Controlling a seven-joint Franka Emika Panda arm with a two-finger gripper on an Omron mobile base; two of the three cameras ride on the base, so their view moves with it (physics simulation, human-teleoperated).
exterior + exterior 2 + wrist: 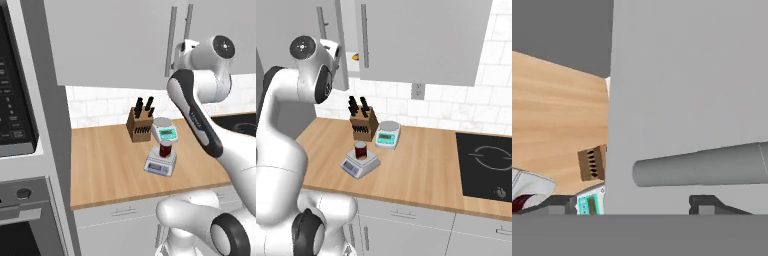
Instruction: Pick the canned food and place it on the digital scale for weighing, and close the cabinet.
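Sitting upright on the digital scale [160, 164], mid-counter: the canned food [166, 149], small, dark red, grey-topped, narrower than the platform. Hovering against the cabinet [687, 100] door by its bar handle [702, 165]: gripper [632, 204], fingers spread apart, seemingly gripping nothing.

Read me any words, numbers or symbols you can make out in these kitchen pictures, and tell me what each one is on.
No text is legible.
Microwave control panel: white markings, too small and blurred to read.
White scale green panel: blurred marks, unreadable.
Digital scale display strip: nothing readable.
Canned food: no label that can be read.
Cooktop: only a circular burner ring and a small knob symbol, no characters.
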